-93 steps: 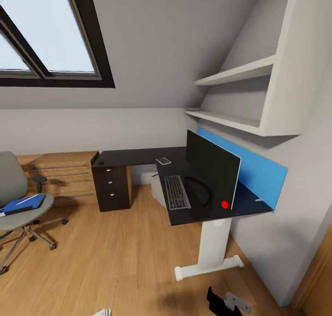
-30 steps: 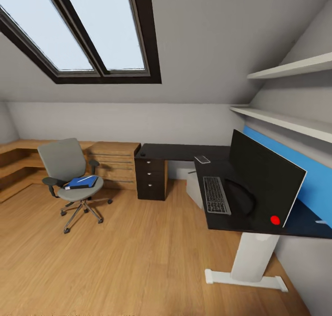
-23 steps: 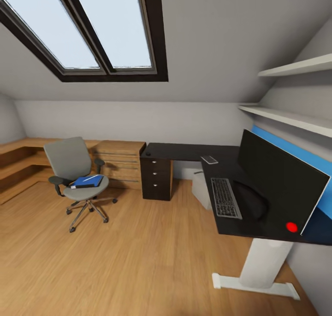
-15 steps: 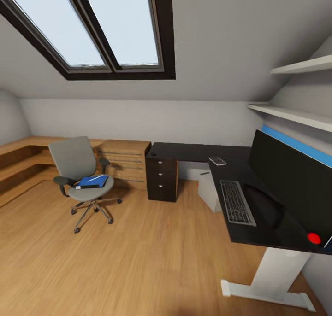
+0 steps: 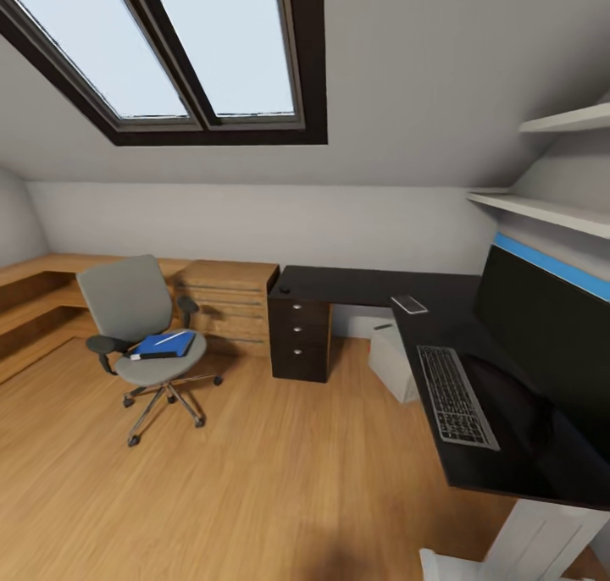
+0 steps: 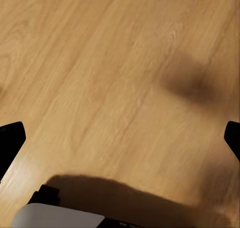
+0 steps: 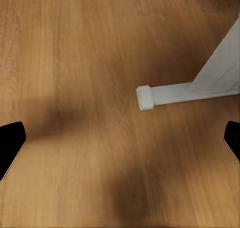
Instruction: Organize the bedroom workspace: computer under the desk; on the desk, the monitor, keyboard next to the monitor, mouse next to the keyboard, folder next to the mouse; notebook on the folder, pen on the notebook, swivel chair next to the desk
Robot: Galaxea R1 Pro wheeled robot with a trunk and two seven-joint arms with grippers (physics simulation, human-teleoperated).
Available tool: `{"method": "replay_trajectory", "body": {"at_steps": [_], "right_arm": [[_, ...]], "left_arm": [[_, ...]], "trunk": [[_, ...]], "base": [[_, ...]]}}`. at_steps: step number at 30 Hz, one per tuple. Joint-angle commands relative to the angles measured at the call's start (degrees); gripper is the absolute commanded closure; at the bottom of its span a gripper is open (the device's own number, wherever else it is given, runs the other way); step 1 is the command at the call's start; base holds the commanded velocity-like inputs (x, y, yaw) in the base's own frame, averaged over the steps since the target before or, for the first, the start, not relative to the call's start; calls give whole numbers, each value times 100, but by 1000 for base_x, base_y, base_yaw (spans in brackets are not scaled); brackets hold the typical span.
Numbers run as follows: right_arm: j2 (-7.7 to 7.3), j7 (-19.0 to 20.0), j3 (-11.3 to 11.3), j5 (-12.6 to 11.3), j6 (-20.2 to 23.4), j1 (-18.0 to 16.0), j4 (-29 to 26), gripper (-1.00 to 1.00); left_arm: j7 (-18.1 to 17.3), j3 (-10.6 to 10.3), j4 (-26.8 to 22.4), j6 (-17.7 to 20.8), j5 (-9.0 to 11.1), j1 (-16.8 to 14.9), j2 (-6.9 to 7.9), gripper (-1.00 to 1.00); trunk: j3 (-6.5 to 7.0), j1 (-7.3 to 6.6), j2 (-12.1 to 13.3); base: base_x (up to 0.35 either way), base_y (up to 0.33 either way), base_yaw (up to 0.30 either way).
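Both end effectors spread wide, empty, over floor. Folder (image 5: pixel 161 345) on swivel chair (image 5: pixel 140 327) seat: thin, stiff, light; grip overhanging edge.

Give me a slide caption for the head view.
Attic bedroom: chair carrying folder stands apart from the desk, where keyboard lies beside the monitor.

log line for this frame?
phase: approach | left gripper: open, over floor | right gripper: open | folder: on chair | keyboard, monitor: on desk
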Motion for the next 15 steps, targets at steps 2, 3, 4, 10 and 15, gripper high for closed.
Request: {"method": "replay_trajectory", "body": {"at_steps": [2, 3, 4, 10, 15], "right_arm": [[2, -29, 50, -15, -21, -5, 12, -100], [22, -23, 54, -15, -23, 0, 12, -100], [24, -22, 54, -15, -25, 0, 12, -100], [42, -70, 33, -43, -21, 0, 6, -100], [50, -71, 37, -41, -17, 0, 5, -100]], "left_arm": [[-2, -48, -1, -19, 59, -4, 0, -100], [-2, -48, 0, -19, 59, -4, -4, -100], [-2, -48, 0, -19, 59, -4, -5, -100], [-10, -83, 0, -10, 59, -4, -13, -100], [-7, -82, 0, -7, 60, -4, -7, -100]], "trunk": [[-9, 4, -6], [-9, 4, -6], [-9, 4, -6], [-9, 4, -6], [-9, 4, -6]], "base": [[316, 155, 0], [299, 218, 0], [299, 219, 0], [297, 217, 0], [297, 224, 0]]}}
